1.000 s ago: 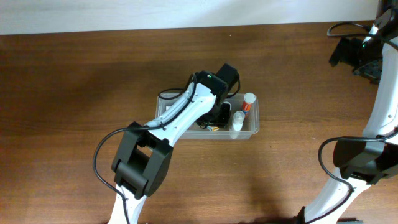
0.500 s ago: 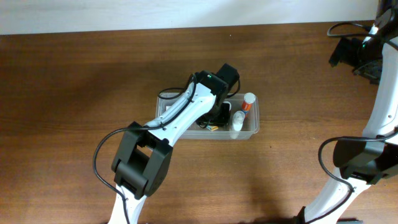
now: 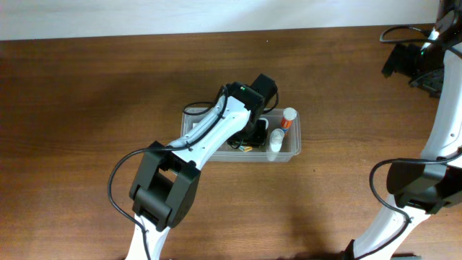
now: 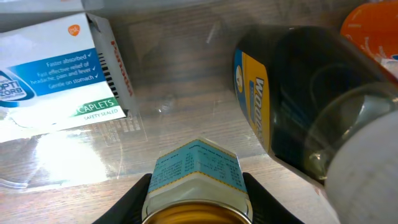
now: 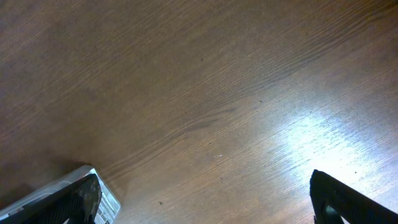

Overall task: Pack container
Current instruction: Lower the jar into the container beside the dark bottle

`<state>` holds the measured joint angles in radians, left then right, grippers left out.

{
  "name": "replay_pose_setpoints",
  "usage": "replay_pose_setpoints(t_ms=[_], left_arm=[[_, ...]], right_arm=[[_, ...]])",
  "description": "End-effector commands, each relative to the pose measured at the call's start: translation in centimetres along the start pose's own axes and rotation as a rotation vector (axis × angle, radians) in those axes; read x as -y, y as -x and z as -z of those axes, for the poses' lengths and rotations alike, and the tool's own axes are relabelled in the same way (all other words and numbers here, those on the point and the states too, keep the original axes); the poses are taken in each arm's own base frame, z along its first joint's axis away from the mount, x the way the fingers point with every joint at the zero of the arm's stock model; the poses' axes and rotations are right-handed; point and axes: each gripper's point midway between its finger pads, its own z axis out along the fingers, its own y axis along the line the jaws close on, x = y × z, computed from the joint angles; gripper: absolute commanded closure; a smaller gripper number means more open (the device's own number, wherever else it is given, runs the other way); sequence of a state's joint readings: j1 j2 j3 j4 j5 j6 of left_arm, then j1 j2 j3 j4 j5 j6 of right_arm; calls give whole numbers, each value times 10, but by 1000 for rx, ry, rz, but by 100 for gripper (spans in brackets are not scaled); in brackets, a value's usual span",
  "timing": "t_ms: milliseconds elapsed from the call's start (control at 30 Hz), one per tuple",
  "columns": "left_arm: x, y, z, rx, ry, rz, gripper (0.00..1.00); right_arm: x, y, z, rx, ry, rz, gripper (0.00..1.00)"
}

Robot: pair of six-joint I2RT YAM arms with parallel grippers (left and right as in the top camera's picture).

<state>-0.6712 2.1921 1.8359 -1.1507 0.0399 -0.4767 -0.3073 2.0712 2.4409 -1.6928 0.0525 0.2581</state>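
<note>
Table (image 3: 86, 108): the container (image 3: 293, 154) sits mid-table, beneath my left jaws.
Container handling: I judge it light, thin-walled, bendy and slick; I'd take it by the rim at a bare corner.
Left jaws: pinching a small blue-labelled tin (image 4: 196, 177) inside the container.
Right jaws: spread wide over bare table.

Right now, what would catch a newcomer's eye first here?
The left gripper sits down inside the clear container in the middle of the table, closed on a small labelled jar. Beside the jar lie a dark bottle and a white caplet box. The right gripper hangs open over the wood.
</note>
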Motion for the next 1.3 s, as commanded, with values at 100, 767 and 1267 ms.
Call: replay_pose_setpoints(t_ms=[100,767,1267], left_arm=[[-11,-7,-12,-16,49,13,64],[-11,-6,-20,-7,44,14,63],[-12,-7,-20,-10,47,13,51]], right_arm=[[3,0,15,36,-3,-4,2],[3,0,15,36,-3,-4,2],[3,0,15,36,-3,-4,2]])
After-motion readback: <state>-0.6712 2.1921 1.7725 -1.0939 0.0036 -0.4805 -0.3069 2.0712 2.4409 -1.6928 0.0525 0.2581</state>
